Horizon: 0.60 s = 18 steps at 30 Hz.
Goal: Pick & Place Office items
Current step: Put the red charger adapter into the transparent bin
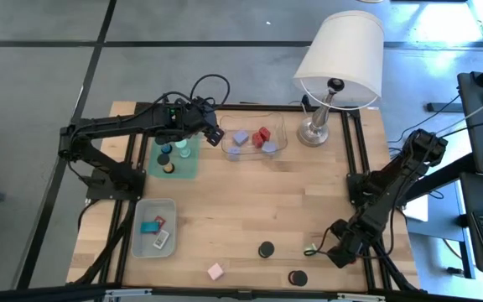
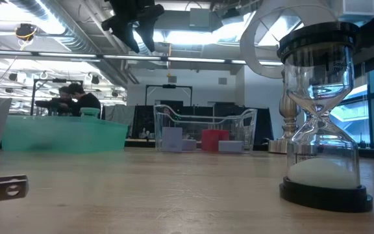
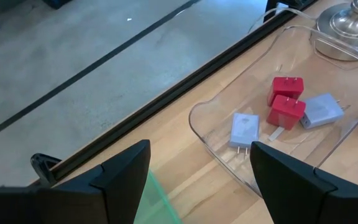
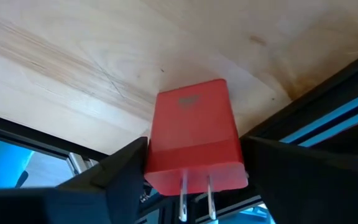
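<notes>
My right gripper (image 1: 324, 248) is low over the table near its near right corner. In the right wrist view it (image 4: 194, 158) is closing on a red plug block (image 4: 194, 118). My left gripper (image 1: 213, 132) is open and raised high (image 2: 135, 23) near the far edge, between the green mat (image 1: 193, 164) and the clear tray (image 1: 280, 126). That tray (image 3: 210, 124) holds two red blocks (image 3: 286, 102) and lilac ones (image 3: 245, 129). Hourglasses stand on the mat. On bare wood stand two more hourglasses (image 1: 266, 249) and a pink block (image 1: 215, 271). My right gripper is closing on the red plug block at its two opposite side faces (image 4: 157, 146), one finger (image 4: 126, 165) beside each. The two metal prongs (image 4: 194, 193) point back toward the wrist. The fingers reach in from the table's right. Whether the block rests on the wood does not show.
A white-shaded lamp (image 1: 338, 59) stands at the far right, beside the clear tray. A grey tray (image 1: 141, 243) near the left edge holds a teal block and a labelled rectangle. An hourglass (image 2: 320, 117) stands close to the low camera. Bare wood lies mid-table.
</notes>
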Each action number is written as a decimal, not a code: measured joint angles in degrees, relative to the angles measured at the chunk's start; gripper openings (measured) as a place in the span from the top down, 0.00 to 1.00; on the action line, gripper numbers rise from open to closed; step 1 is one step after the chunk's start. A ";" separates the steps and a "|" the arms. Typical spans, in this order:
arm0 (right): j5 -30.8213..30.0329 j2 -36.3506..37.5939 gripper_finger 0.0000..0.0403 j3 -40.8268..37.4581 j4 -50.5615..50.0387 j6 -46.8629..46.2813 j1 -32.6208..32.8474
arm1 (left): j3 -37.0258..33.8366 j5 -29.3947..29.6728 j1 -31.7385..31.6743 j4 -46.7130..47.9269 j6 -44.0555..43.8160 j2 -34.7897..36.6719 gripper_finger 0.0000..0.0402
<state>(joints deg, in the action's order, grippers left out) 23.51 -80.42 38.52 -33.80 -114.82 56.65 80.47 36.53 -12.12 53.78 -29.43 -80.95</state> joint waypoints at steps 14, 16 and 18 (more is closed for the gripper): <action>-6.81 0.21 0.46 1.76 1.23 2.85 -1.09 | 0.00 0.04 -0.02 0.00 0.07 0.00 0.32; -11.69 0.73 0.46 2.32 0.56 4.64 -2.52 | 0.00 0.02 -0.01 0.01 0.13 0.00 0.32; -15.92 1.48 0.46 2.48 -0.90 6.27 -4.56 | 0.00 0.00 -0.01 0.01 0.18 0.00 0.32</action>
<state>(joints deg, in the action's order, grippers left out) 7.59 -78.94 41.00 -34.70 -108.54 52.09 80.47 36.53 -12.14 53.78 -29.26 -80.95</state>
